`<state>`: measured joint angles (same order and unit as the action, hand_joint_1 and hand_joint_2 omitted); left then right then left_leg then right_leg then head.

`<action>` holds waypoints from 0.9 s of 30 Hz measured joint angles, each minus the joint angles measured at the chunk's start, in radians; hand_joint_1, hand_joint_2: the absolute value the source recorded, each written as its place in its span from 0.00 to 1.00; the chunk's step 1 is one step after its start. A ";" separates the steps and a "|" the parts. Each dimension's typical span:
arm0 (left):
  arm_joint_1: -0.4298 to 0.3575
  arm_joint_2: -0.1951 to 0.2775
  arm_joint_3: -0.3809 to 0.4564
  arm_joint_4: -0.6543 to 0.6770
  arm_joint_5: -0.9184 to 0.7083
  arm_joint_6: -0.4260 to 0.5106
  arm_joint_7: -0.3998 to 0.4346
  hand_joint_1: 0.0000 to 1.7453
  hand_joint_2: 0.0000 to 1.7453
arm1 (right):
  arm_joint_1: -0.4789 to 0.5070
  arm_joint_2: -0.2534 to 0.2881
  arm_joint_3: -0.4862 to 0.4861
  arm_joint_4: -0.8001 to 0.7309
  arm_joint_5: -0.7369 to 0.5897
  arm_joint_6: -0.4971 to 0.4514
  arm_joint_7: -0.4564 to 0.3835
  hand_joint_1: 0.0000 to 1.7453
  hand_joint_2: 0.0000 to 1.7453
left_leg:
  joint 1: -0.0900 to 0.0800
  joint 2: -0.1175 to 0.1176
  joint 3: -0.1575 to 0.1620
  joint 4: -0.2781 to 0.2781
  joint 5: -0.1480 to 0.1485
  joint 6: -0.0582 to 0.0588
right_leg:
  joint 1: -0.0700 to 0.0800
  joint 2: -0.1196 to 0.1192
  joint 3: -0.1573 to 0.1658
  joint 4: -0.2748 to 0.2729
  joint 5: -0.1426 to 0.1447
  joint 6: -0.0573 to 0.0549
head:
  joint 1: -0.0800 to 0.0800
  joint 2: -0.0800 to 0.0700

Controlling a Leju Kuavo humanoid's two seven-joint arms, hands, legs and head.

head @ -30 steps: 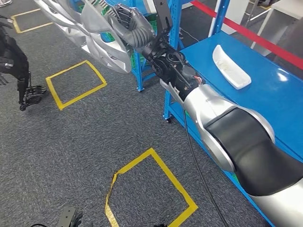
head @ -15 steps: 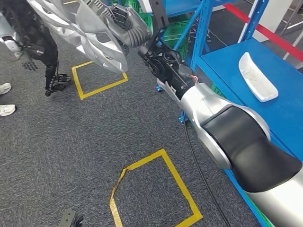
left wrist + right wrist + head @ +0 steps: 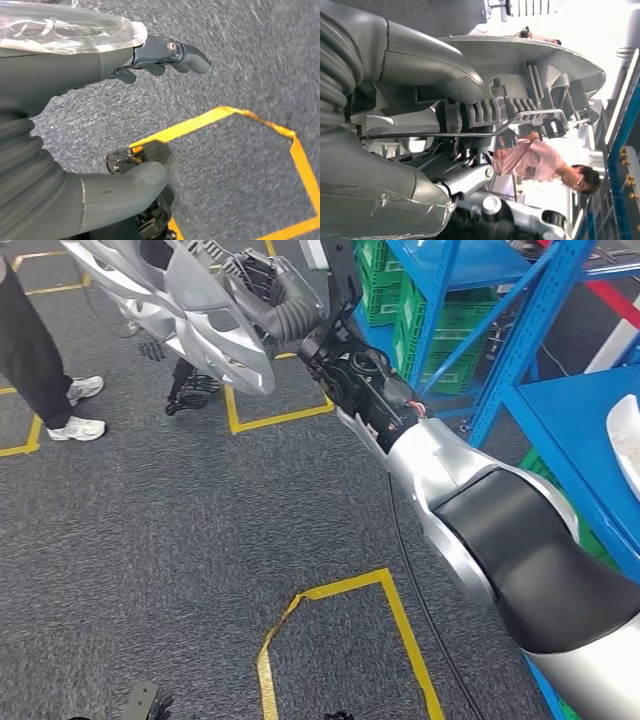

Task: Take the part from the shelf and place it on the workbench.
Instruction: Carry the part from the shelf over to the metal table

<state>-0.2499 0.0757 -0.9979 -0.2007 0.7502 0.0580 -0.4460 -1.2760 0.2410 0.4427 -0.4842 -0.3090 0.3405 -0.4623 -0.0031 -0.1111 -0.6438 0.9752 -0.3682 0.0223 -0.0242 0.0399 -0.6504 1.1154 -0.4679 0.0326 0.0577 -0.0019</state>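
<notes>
The grey carpet floor [image 3: 151, 540] carries yellow tape squares [image 3: 340, 640], with the blue shelf [image 3: 483, 330] and the blue workbench [image 3: 581, 430] off to the right. The large silver part [image 3: 196, 310] hangs in the air above the floor, well apart from the workbench. The right hand [image 3: 283, 300] grips it, fingers wrapped over its ribbed edge. The left hand [image 3: 113, 115] hangs over the carpet with fingers spread, holding nothing
</notes>
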 joint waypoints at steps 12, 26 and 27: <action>0.013 -0.002 0.001 0.000 0.001 0.003 -0.005 0.00 1.00 | -0.002 0.012 0.001 -0.002 0.000 0.003 -0.004 1.00 1.00 | 0.019 0.106 -0.167 0.272 -0.085 -0.061 | 0.005 -0.076 0.086 -0.136 0.024 -0.028 | -0.019 0.000; 0.007 -0.003 0.001 0.000 0.002 -0.014 -0.016 0.00 1.00 | 0.003 0.010 0.000 -0.008 0.000 0.003 -0.002 1.00 1.00 | 0.005 0.074 -0.002 -0.020 0.013 0.008 | 0.008 -0.047 -0.034 0.149 -0.128 0.012 | 0.004 0.000; 0.007 -0.003 0.001 0.000 0.002 -0.014 -0.016 0.00 1.00 | 0.004 0.010 0.000 -0.008 0.000 0.004 -0.001 1.00 1.00 | 0.004 0.059 -0.001 -0.019 0.012 0.009 | 0.008 -0.044 -0.056 0.174 -0.122 0.011 | 0.005 0.000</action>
<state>-0.2434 0.0724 -0.9968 -0.2007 0.7525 0.0443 -0.4620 -1.2716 0.2505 0.4425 -0.4922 -0.3094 0.3440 -0.4637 0.0011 -0.0519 -0.6444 0.9565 -0.3563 0.0312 -0.0163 -0.0038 -0.7061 1.2893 -0.5900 0.0437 0.0628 -0.0019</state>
